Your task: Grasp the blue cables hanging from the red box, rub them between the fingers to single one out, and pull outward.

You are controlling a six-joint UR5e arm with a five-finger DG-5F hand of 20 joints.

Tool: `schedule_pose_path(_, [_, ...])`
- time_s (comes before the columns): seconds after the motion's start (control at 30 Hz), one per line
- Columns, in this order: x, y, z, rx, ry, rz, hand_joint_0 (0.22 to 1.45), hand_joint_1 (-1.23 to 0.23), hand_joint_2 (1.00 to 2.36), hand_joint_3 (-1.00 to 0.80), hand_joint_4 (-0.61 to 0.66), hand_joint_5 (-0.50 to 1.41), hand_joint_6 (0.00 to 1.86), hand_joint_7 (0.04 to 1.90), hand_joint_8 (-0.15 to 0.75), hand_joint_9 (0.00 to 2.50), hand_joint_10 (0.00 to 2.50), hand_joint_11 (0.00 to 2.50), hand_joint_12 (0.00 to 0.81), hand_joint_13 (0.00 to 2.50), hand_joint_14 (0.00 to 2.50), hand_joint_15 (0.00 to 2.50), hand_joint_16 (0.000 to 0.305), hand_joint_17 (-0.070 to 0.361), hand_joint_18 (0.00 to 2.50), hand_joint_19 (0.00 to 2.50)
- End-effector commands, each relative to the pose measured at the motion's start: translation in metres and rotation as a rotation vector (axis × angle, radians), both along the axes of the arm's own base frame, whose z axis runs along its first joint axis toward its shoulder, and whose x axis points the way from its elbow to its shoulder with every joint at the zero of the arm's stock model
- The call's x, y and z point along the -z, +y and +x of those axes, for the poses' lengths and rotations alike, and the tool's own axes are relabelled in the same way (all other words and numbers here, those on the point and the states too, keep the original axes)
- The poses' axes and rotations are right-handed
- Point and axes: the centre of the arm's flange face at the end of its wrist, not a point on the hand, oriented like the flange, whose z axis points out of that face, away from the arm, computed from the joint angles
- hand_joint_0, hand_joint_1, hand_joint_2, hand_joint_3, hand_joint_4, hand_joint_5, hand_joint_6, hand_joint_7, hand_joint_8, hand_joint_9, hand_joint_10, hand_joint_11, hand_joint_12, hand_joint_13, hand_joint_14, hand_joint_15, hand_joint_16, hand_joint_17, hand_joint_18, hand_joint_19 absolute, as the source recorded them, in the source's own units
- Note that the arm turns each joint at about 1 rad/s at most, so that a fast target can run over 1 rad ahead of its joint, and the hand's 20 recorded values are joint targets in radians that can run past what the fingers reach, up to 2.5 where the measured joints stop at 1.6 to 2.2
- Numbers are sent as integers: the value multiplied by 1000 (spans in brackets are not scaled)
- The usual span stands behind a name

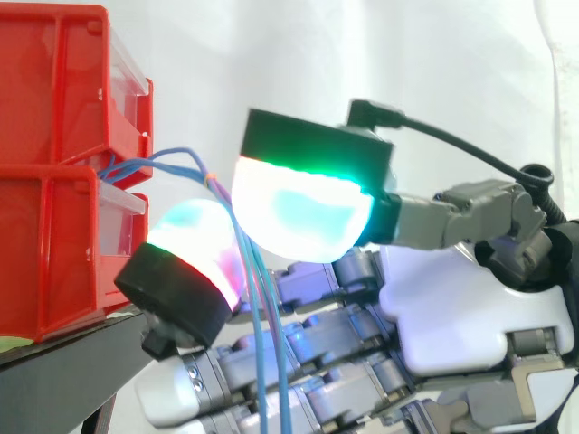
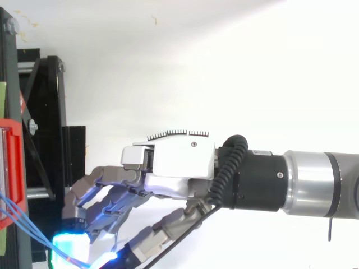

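Several fingers [image 1: 303, 217] of the hand [image 1: 452, 307] are curled toward each other at the front of the side view. A large pad glowing white with a green rim sits uppermost and nearest. A smaller pad [image 1: 194, 240], white and cyan with a red edge, faces it from lower left. The blue cables [image 1: 262, 334] run down through the narrow gap between these 2 pads, so the fingers are pinching the cables. Below the pinch the strands hang almost straight down in front of the grey lower fingers.

Above the pinch the cables loop left and slightly upward to the red box [image 1: 45, 253]. They come out at its front, where it meets a second red bin [image 1: 54, 81] stacked on top. Both bins have clear front panels and rest on the black stand [image 1: 63, 371]. The white curtain [image 1: 362, 54] hangs behind everything.

From above, the hand [image 2: 179, 162] reaches left from the silver and black arm. Its fingers angle down toward the cables [image 2: 17, 218], which slant from the red box [image 2: 14, 168] at the left edge toward a cyan-glowing pad.
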Motion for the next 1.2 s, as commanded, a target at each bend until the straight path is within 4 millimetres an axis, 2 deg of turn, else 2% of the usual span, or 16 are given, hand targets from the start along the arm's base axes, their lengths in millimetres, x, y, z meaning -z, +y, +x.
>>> schedule_pose_path(0.0, [3,0,-4,-6,41,14,718,-936,1000,-500,161,-185,894,870,261,729,10,373,354,679,16,423,43,97,665,441])
schedule_pose_path(0.23, [5,4,-8,-45,73,44,518,-796,1000,-500,178,-151,877,930,300,843,11,385,378,754,17,456,45,102,694,490])
schedule_pose_path(0.47, [3,4,-6,-45,67,45,553,-682,1000,-500,165,-142,865,969,298,882,11,394,367,779,17,481,44,99,695,528])
schedule_pose_path(0.63, [1,3,-6,-42,64,46,574,-656,1009,-389,160,-141,865,999,292,896,13,414,364,788,18,505,43,98,690,551])
schedule_pose_path(0.7, [-1,2,-5,-40,59,47,570,-647,1008,-402,164,-141,865,1006,294,901,14,415,368,790,18,505,44,98,690,556])
schedule_pose_path(0.8, [-3,-2,-3,-35,52,43,537,-656,1003,-464,170,-142,865,993,304,906,12,416,378,796,17,506,45,102,701,551])
schedule_pose_path(0.9, [-18,-3,3,-31,28,42,524,-672,1001,-500,177,-142,864,976,309,906,12,416,382,797,19,507,46,103,706,555])
schedule_pose_path(1.17, [-22,-4,3,-29,41,39,518,-701,1000,-500,178,-143,861,975,312,900,12,419,385,801,19,512,47,105,709,553])
